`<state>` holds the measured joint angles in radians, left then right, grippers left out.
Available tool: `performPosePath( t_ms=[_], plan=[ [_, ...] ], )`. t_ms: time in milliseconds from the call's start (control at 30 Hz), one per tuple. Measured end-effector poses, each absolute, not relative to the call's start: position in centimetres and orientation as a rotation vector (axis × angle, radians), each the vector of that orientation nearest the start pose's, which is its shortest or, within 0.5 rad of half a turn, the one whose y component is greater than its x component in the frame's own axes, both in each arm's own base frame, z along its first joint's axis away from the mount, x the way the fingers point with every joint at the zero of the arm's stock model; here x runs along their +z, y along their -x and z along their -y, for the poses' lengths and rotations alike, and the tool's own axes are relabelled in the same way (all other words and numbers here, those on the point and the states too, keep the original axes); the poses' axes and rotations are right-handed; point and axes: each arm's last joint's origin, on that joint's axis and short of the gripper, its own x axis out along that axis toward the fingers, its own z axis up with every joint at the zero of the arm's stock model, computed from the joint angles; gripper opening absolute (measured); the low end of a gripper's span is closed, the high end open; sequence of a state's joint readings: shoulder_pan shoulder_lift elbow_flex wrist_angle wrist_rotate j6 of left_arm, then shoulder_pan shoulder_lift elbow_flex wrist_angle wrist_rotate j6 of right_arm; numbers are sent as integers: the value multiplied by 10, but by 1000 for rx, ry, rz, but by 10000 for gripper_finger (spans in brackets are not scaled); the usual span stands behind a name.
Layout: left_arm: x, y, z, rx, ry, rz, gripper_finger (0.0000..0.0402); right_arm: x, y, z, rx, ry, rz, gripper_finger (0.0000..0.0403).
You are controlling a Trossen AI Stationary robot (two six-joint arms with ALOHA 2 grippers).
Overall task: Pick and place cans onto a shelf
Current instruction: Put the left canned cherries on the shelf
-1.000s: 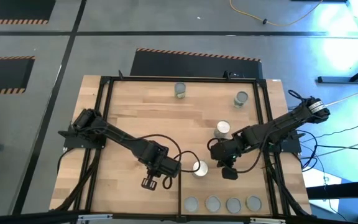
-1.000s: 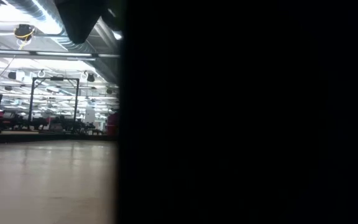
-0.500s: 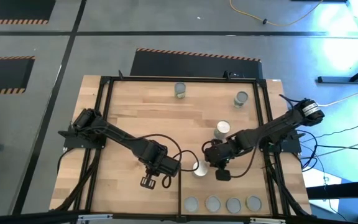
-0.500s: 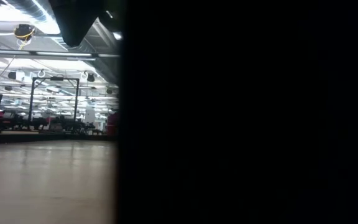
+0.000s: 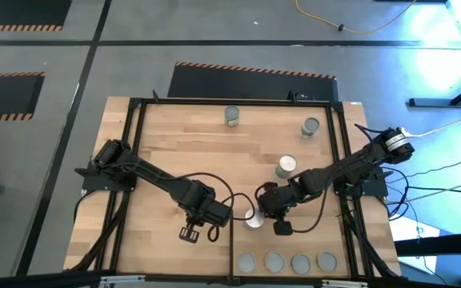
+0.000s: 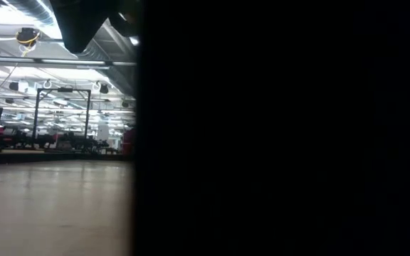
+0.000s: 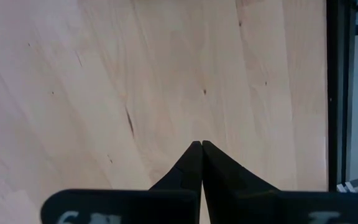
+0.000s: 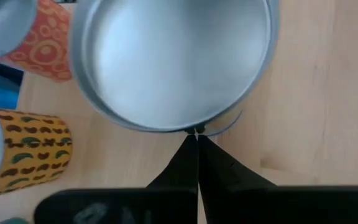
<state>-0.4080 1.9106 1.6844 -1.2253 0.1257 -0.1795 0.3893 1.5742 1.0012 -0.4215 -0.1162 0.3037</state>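
Note:
A can with a white top (image 5: 251, 218) stands upright on the table, just right of the shelf's black divider bar (image 5: 232, 248). It fills the right wrist view as a silver-rimmed top (image 8: 173, 62). My right gripper (image 5: 258, 214) is shut, its tips at that can's rim (image 8: 197, 134). My left gripper (image 5: 206, 214) is shut and points down over bare wood (image 7: 199, 144), left of the bar. Several cans (image 5: 286, 262) stand in a row on the shelf (image 5: 286, 240). Three more cans (image 5: 232, 116) (image 5: 310, 126) (image 5: 285, 166) stand farther back. My right gripper's shut fingertips (image 8: 191, 149) reach the edge of the can's top rim (image 8: 194, 129), slanting down from the table's right side. The can stands upright on the wood. Whether the tips touch the rim or stop just short, I cannot tell.
A black frame (image 5: 134, 160) borders the tabletop. Beyond the big can, the right wrist view shows an orange-patterned can (image 8: 42, 50) and a yellow-patterned can (image 8: 33, 155). A dark thing close to the lens (image 6: 283, 128) blocks most of the low view.
My right gripper has moved toward the table's left edge and down, up to the white-topped can, and its wrist has rolled a little. It has stayed shut.

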Motion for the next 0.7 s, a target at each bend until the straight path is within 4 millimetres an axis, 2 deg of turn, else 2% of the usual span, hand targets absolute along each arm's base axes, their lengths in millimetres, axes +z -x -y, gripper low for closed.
performPosePath(
  t_ms=[400, 700],
  plan=[
    [260, -340, 151, -305, -65, -1482, 0, 209, -293, -126, 425, -111, -968, 0],
    [260, -339, 150, -302, -66, -1491, 0, 212, -290, -125, 428, -107, -976, 0]
  ],
)
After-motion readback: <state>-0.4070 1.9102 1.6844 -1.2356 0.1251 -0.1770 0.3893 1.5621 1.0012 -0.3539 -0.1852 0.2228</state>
